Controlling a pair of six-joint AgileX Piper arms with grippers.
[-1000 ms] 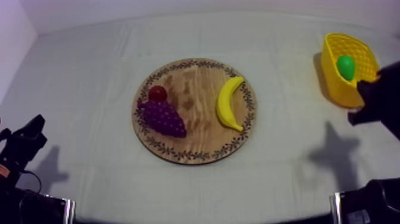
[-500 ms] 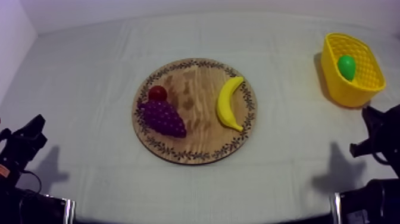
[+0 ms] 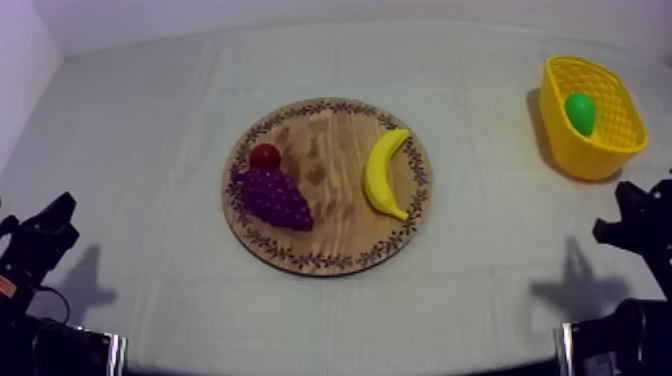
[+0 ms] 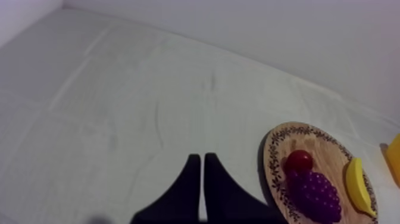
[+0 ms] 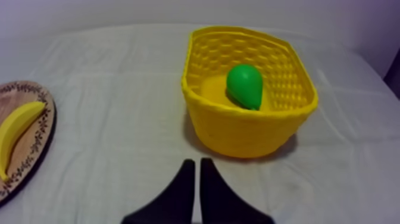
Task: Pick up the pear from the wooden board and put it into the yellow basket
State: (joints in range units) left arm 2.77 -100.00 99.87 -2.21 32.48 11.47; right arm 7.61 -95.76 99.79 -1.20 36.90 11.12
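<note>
The green pear (image 3: 580, 112) (image 5: 244, 86) lies inside the yellow basket (image 3: 563, 137) (image 5: 238, 128) at the table's far right. On the round wooden board (image 3: 330, 225) (image 4: 275, 156) (image 5: 37, 137) in the middle lie a banana (image 3: 385, 172) (image 4: 357, 186) (image 5: 16, 125), a bunch of grapes (image 3: 272, 198) (image 4: 315, 195) and a small red fruit (image 3: 265, 156) (image 4: 299, 160). My right gripper (image 3: 628, 222) (image 5: 196, 168) is shut on nothing, low at the right, just in front of the basket. My left gripper (image 3: 48, 228) (image 4: 199, 163) is shut on nothing, low at the left, well off the board.
Bare cloth lies between the board and the basket and all around the board. A pale wall edges the table at the far left.
My right arm has drawn back from the basket toward the lower right edge. The pear stays in the basket. The left arm has not moved.
</note>
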